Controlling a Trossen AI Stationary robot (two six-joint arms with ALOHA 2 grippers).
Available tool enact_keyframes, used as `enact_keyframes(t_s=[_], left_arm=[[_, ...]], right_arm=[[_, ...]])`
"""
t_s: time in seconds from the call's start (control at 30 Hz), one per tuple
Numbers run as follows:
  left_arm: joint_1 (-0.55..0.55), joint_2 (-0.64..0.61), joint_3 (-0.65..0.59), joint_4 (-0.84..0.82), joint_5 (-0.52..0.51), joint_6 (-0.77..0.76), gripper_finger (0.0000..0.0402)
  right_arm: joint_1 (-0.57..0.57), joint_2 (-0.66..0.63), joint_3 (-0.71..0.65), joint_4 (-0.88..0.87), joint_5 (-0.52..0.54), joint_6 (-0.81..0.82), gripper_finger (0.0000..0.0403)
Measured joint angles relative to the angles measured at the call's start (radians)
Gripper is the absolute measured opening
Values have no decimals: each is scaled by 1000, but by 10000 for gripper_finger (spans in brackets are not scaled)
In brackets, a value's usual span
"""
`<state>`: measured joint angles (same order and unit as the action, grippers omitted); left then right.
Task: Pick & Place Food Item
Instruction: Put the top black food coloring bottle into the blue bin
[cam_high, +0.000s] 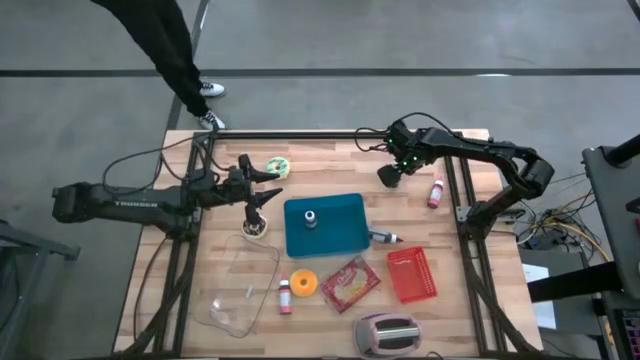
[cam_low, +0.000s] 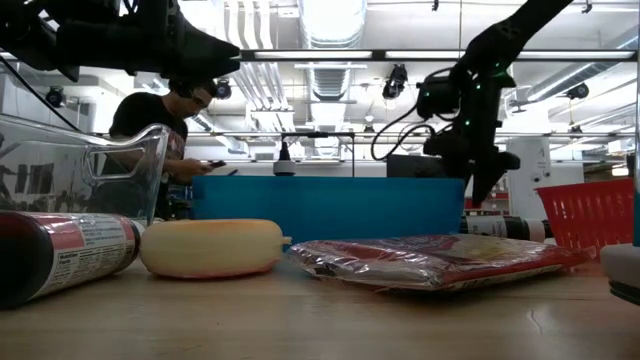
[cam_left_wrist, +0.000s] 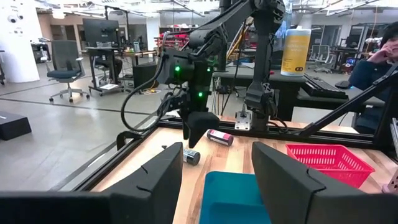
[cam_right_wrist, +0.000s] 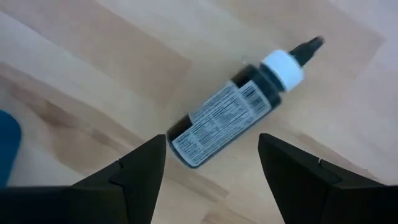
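Note:
A dark bottle (cam_right_wrist: 227, 115) with a white collar and dark tip lies on its side on the wooden table, just right of the teal tray (cam_high: 340, 235); my right gripper hides it in the high view (cam_high: 383, 237). My right gripper (cam_right_wrist: 211, 146) hangs open above the bottle, fingers pointing down, clear of it. My left gripper (cam_high: 262, 192) is open and empty, raised over the table left of the tray, beside a green-iced donut. A red food packet (cam_high: 350, 282) and a yellow-orange round item (cam_high: 303, 283) lie flat near the front.
A small object (cam_high: 311, 218) stands in the teal tray. A red basket (cam_high: 412, 275), a toaster (cam_high: 388, 335), a clear container (cam_high: 238, 290), pink bottles (cam_high: 285, 296) (cam_high: 436, 192) and a chocolate-iced donut (cam_high: 255, 228) lie around. A person (cam_high: 165, 50) stands beyond the far edge.

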<state>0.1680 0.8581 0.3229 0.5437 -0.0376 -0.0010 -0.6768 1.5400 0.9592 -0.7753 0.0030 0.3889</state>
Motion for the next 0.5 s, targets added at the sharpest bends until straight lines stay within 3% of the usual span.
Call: enact_keyframes(t_s=[0.5], left_arm=[[0, 0, 0, 1, 15, 0, 197]], right_arm=[[-42, 47, -6, 28, -2, 5, 265]])
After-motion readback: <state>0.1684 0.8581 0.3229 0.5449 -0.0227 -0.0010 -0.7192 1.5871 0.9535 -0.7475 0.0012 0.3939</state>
